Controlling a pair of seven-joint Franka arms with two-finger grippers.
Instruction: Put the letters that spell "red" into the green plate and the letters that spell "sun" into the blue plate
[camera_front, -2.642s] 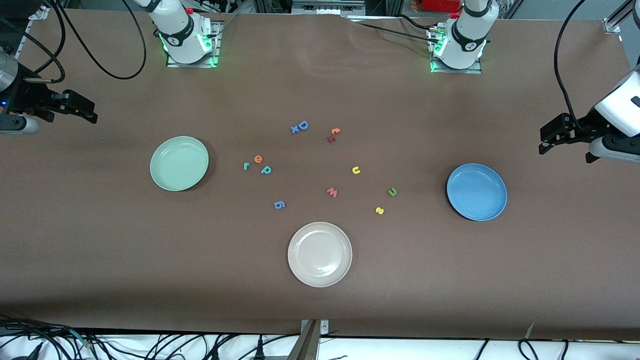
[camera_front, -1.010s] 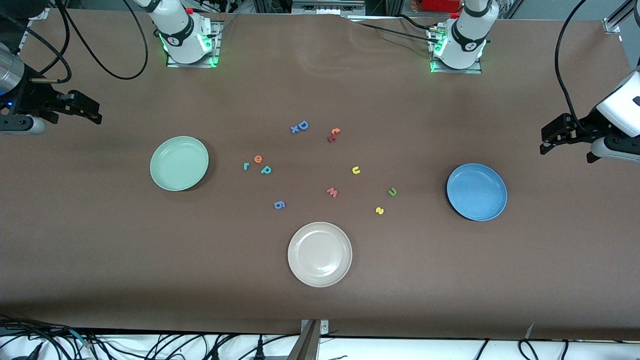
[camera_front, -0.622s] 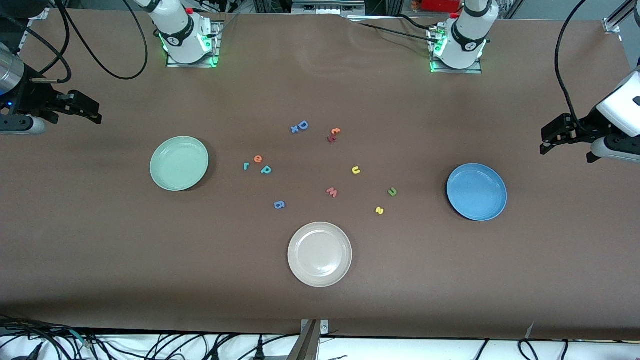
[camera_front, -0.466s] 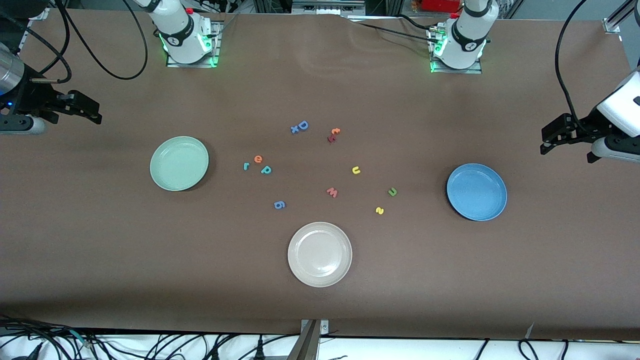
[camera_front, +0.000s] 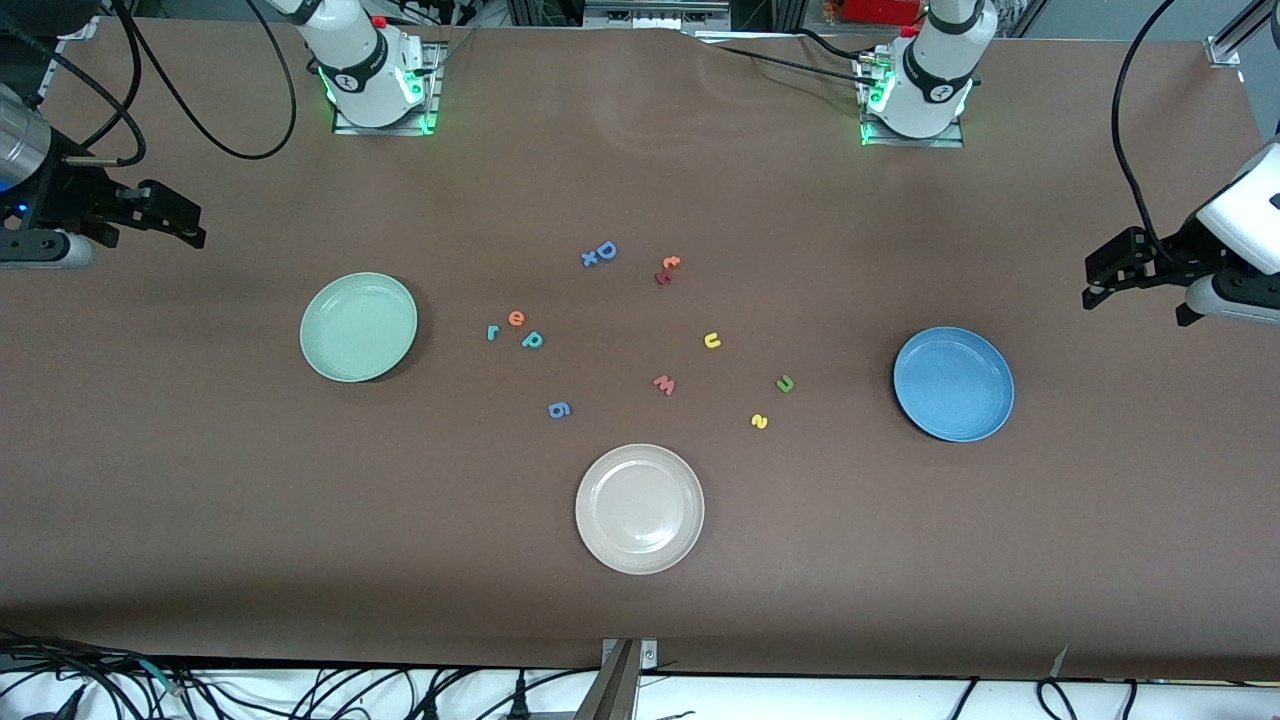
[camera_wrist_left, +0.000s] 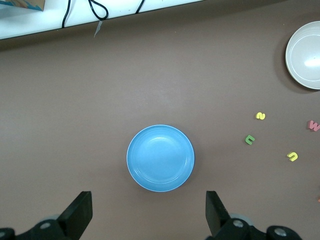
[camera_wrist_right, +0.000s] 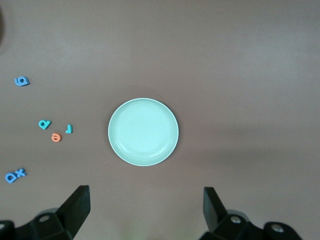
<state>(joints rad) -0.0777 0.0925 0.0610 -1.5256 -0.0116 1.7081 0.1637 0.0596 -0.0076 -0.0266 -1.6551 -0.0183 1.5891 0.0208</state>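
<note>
Nothing was done yet when you looked: all six letters were on the table (camera_front: 200, 480) and both target plates were bare.

"red" set: teal r (camera_front: 492, 333), orange e (camera_front: 516, 318) and teal d (camera_front: 532, 340) sat close together, near the green plate (camera_front: 358, 327), toward the middle of the table. Same trio showed in the right wrist view: r (camera_wrist_right: 69, 129), e (camera_wrist_right: 56, 137), d (camera_wrist_right: 44, 124) beside the green plate (camera_wrist_right: 143, 131).

"sun" set was more spread out, between the middle and the blue plate (camera_front: 953, 384): yellow s (camera_front: 759, 421), yellow u (camera_front: 712, 341), green n (camera_front: 785, 383). In the left wrist view you had s (camera_wrist_left: 260, 116), n (camera_wrist_left: 250, 139), u (camera_wrist_left: 293, 156) apart from the blue plate (camera_wrist_left: 160, 158).

Distractors you had to skip: blue D (camera_front: 604, 251), blue g (camera_front: 559, 409), red w (camera_front: 664, 385), white plate (camera_front: 639, 508).

Right gripper (camera_front: 185, 226) hung over the table's edge at its arm's end, jaws apart, holding nothing. Left gripper (camera_front: 1100, 281) hung over its own end of the table, above the blue plate's side, jaws apart, empty too.

So you had all six picks and drops left; neither gripper was near a letter.
</note>
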